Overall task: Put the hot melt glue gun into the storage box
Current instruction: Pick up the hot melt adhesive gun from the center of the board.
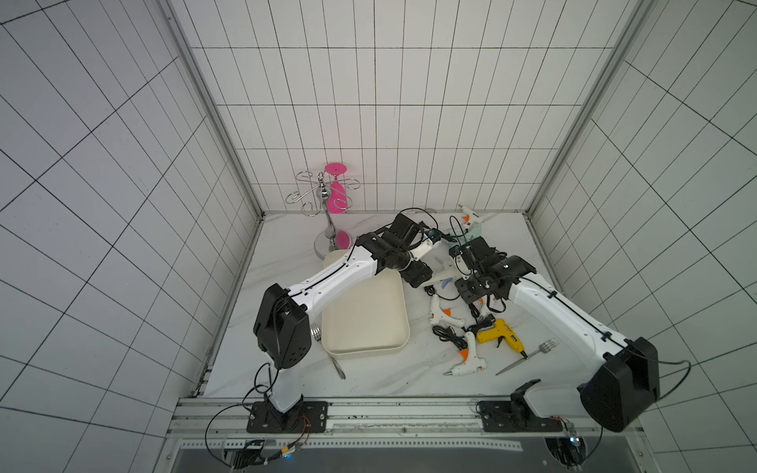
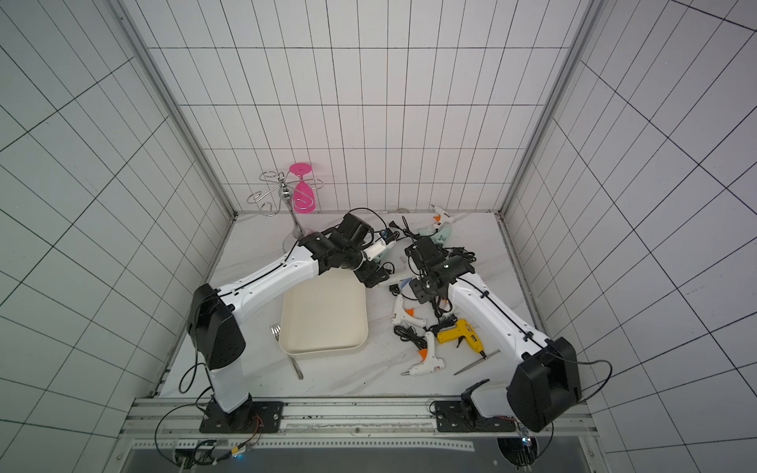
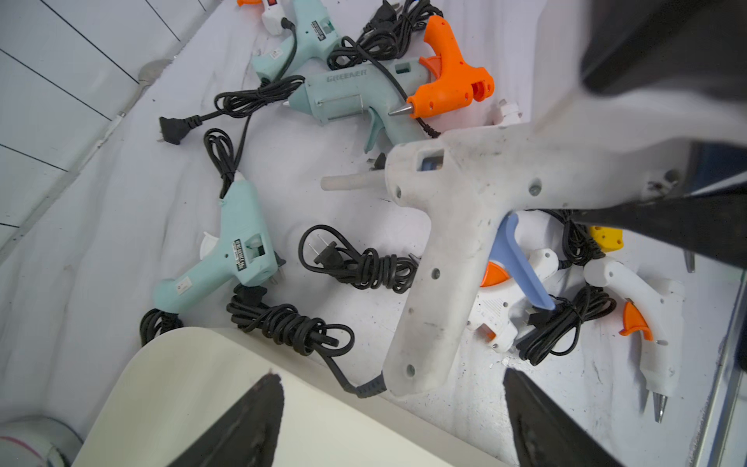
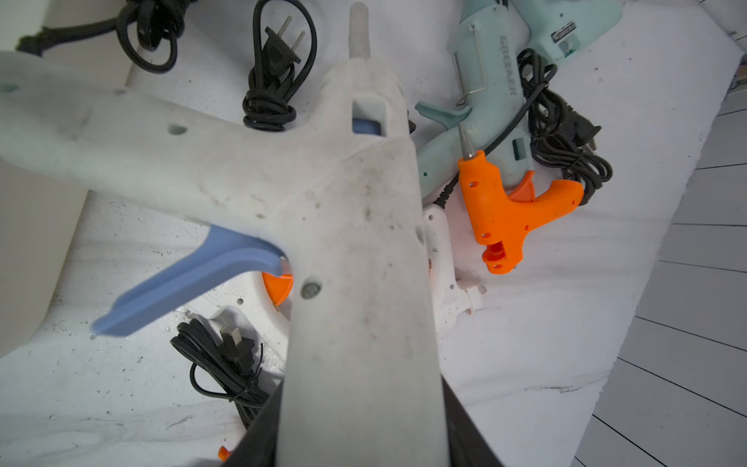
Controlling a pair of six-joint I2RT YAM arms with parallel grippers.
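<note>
A large white hot melt glue gun [image 4: 347, 210] with a blue trigger hangs above the table, with my right gripper [image 4: 359, 424] shut on the nozzle end of its barrel. In both top views the gun [image 1: 441, 273] [image 2: 396, 277] is just past the far right corner of the storage box [image 1: 364, 323] [image 2: 323, 319], a cream-white tray with nothing in it. My left gripper [image 3: 390, 374] stands wide open over that corner of the box [image 3: 194, 388]. The butt of the gun's handle [image 3: 408, 364] and its black cord lie between the fingertips and touch neither.
Several other glue guns and coiled black cords lie right of the box: a yellow one [image 1: 499, 336], white ones [image 1: 467, 362], teal ones [image 3: 226, 258] and an orange one [image 3: 448, 85]. A chrome rack with a pink glass [image 1: 334, 196] stands at the back left. Forks [image 1: 532, 354] [image 1: 315, 331] lie on the table.
</note>
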